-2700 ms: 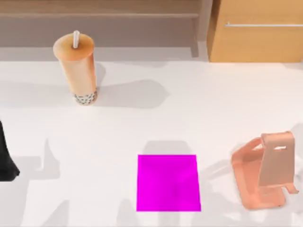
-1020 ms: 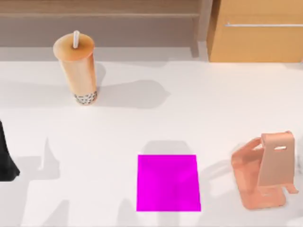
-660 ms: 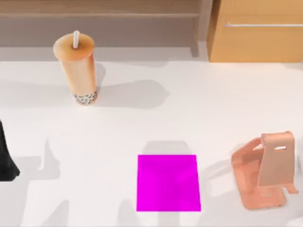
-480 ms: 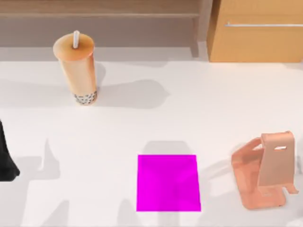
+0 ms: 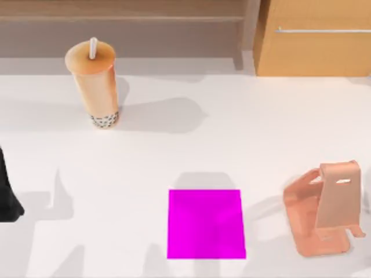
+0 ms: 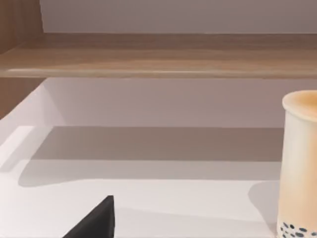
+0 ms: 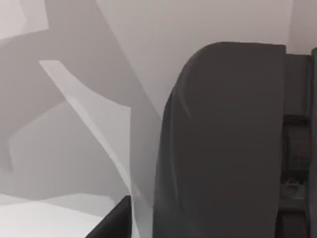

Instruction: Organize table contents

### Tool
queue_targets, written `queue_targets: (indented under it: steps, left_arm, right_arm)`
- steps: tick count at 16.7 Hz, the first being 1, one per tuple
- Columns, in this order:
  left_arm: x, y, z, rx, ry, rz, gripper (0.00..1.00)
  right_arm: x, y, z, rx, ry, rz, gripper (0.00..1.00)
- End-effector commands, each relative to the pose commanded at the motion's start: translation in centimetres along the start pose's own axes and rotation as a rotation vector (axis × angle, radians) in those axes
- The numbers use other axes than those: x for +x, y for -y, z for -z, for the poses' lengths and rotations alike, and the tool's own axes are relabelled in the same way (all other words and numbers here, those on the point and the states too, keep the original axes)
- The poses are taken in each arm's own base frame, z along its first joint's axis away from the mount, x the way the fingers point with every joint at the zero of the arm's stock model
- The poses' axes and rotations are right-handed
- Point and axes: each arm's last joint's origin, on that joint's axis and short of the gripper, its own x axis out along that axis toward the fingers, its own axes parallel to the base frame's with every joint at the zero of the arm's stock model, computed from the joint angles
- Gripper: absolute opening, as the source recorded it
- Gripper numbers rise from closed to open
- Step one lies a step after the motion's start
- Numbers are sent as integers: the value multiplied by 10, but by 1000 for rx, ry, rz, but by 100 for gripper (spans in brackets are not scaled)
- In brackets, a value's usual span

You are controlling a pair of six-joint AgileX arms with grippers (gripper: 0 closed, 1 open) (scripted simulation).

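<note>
The right wrist view looks close onto a dark grey mouse (image 7: 223, 144) lying on the white table (image 5: 174, 156). A dark sliver at the frame's lower edge may be a fingertip of the right pincer, but I cannot tell whether that pincer is spread or clenched. The left arm looks across the table toward the shelf, and its pincer's state cannot be told either.

In the top view, the bubble-tea cup (image 5: 95, 87) stands upright toward the back left, the magenta mat (image 5: 206, 223) lies flat at the front centre, and the salmon-pink phone stand (image 5: 323, 211) sits to the mat's right, well apart from the cup. A black object (image 5: 7, 194) pokes in at the left edge.

The likely risk is with the mouse: its rounded shell could slip out of a grip placed off-centre, or get pushed along the smooth table instead of lifted. The tall cup would tip easily if the left arm swept past it — the phone stand could be knocked the same way.

The tabletop is plain and glossy white, crossed by soft shadows. Behind it run a wooden shelf (image 5: 122, 17) and a wooden cabinet (image 5: 313, 52) with a metal handle.
</note>
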Motion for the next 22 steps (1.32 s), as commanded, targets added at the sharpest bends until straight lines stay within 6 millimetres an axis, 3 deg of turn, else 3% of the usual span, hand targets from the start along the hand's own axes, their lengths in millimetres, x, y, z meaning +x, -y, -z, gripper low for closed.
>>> queue_targets:
  steps: [8, 9, 11, 22]
  left_arm:
    - [0, 0, 0, 0, 0, 0, 100]
    - [0, 0, 0, 0, 0, 0, 100]
    - [0, 0, 0, 0, 0, 0, 100]
    - [0, 0, 0, 0, 0, 0, 100]
  right_arm:
    - [0, 0, 0, 0, 0, 0, 0]
    - [-11, -2, 0, 17, -6, 4, 0]
    - [-15, 0, 0, 17, -6, 5, 0]
    - [-109, -1, -1, 15, -6, 1, 0]
